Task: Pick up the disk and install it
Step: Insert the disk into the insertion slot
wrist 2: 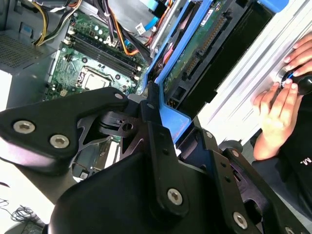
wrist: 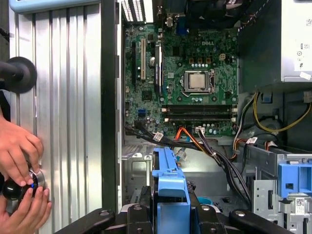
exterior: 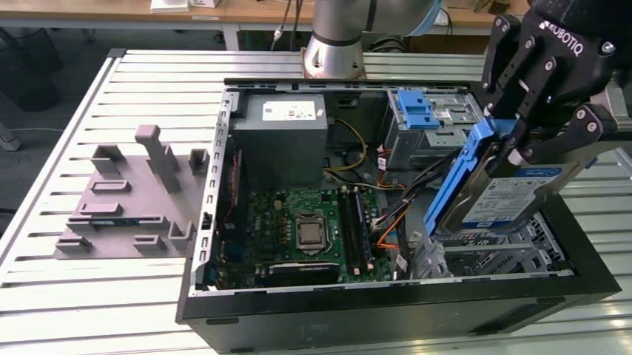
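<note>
- Claw (exterior: pixel 534 145) clenched on the disk (exterior: pixel 504 194) by its blue handle end; disk hangs tilted over the open PC case (exterior: pixel 395 312), at the exterior view's right end, above the drive cage (exterior: pixel 493 260).
- Risk: tilt vs cage, so rails bind.
- Loose cables (exterior: pixel 419 188) beside cage could snag.
- Person's hands (wrist: pixel 18 152) at table (wrist: pixel 63 97) edge nr case: pinch hazard.
</note>
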{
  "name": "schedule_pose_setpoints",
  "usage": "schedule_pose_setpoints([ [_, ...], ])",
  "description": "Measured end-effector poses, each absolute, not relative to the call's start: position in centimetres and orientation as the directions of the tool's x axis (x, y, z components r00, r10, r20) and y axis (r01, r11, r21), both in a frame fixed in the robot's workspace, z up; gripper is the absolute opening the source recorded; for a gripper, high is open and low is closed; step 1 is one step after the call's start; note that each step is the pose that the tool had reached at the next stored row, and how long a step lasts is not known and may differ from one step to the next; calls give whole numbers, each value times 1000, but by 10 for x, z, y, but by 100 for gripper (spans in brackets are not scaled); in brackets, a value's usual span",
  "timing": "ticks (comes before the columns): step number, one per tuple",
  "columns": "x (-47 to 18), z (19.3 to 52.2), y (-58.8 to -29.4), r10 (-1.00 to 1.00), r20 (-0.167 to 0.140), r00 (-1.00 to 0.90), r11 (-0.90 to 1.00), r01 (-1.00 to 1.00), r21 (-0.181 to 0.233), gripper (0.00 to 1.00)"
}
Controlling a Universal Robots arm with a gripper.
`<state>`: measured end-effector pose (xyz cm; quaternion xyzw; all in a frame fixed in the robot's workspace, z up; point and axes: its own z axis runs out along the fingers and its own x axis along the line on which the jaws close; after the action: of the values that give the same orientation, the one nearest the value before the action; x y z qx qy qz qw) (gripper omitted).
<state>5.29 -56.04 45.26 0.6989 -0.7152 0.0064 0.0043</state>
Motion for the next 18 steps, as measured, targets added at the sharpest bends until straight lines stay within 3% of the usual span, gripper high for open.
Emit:
schedule_pose_setpoints([
  [18,65,448,-560,-1000,15,-23,23,-1000,-3,36],
])
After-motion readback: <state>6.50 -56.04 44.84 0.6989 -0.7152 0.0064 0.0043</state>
